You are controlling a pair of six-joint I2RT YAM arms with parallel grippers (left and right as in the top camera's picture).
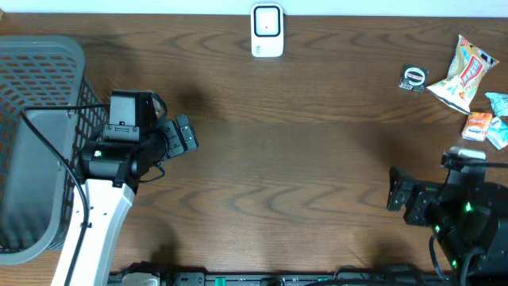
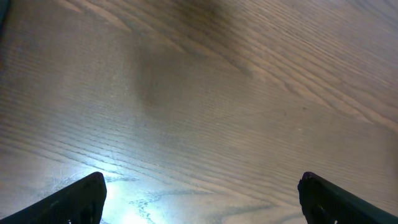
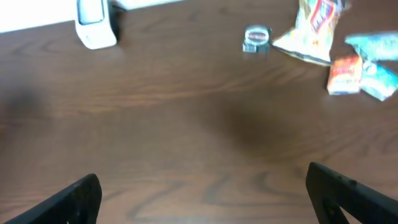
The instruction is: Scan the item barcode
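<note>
Scanner: white, upright, at far edge of surface, near centre.
Items for scanning: clustered in far right corner, well apart from both pincers. Snack bag, lying tilted; small dark square packet just left of it; orange packet and pale blue packets closer to right edge.
Left pincer: jaws spread wide, holds nothing, hangs over dark wood grain beside grey basket at left edge.
Right pincer: jaws spread wide, holds nothing, sits near right corner, looks toward scanner and packets across open wood
</note>
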